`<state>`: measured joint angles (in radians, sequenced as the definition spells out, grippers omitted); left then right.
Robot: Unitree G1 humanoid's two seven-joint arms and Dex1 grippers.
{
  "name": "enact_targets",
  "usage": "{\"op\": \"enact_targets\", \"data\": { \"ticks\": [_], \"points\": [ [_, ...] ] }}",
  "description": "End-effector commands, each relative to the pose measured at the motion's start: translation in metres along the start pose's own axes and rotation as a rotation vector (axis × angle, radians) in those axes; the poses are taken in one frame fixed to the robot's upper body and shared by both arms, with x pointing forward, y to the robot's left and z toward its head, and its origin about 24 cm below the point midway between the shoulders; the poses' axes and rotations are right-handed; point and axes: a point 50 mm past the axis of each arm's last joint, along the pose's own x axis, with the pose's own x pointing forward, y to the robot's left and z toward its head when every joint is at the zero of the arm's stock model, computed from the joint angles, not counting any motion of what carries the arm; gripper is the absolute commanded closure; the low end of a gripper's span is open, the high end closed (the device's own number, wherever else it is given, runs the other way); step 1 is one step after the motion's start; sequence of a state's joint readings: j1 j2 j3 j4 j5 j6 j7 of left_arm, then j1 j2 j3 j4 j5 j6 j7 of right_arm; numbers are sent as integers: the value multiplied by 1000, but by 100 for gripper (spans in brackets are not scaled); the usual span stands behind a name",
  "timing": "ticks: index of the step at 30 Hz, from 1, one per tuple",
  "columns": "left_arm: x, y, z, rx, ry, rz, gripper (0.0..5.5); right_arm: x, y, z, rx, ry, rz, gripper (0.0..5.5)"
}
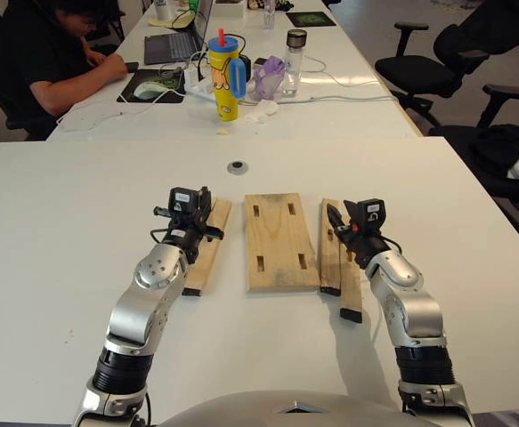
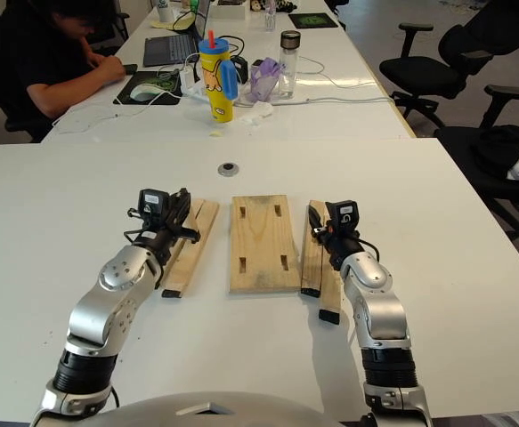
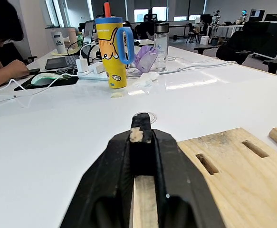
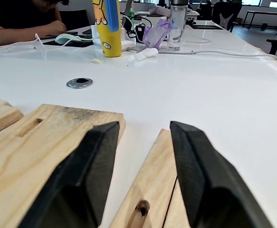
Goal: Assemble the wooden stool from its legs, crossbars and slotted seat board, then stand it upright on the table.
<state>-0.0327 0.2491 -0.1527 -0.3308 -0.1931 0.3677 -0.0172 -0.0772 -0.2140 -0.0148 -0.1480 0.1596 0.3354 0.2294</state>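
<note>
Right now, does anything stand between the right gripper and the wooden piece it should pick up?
Nothing visible does. The right gripper has its fingers open directly over the right wooden piece. The slotted seat board lies beside it, toward the robot's left, not in the path.

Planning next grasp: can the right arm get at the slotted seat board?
Probably yes: the right gripper is open right beside the seat board, which lies flat with nothing on it.

Bright, even indoor light, soft faint shadows, mild glare on white table (image 4: 224, 95).
</note>
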Motion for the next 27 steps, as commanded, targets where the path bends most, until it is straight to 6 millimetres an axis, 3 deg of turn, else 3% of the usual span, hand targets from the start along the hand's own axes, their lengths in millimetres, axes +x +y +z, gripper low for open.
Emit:
{"op": "enact_targets", "data": {
  "ticks": [1, 6, 14, 23, 27],
  "points": [
    [-27, 10, -65, 9, 212, 9, 506, 4, 2, 9, -46, -34, 23, 353],
    [-28, 6, -68, 9, 164, -17, 506, 9, 2, 14, -61, -49, 39, 353],
    [-16, 5, -50, 15, 58, -26, 506, 13, 5, 13, -65, -54, 55, 353],
    [-13, 7, -10, -20, -170, -42, 369, 13, 5, 7, -53, -53, 54, 353],
    [-11, 17, 18, 0, -285, -5, 354, 15, 6, 6, -49, -58, 51, 353]
  ]
}}
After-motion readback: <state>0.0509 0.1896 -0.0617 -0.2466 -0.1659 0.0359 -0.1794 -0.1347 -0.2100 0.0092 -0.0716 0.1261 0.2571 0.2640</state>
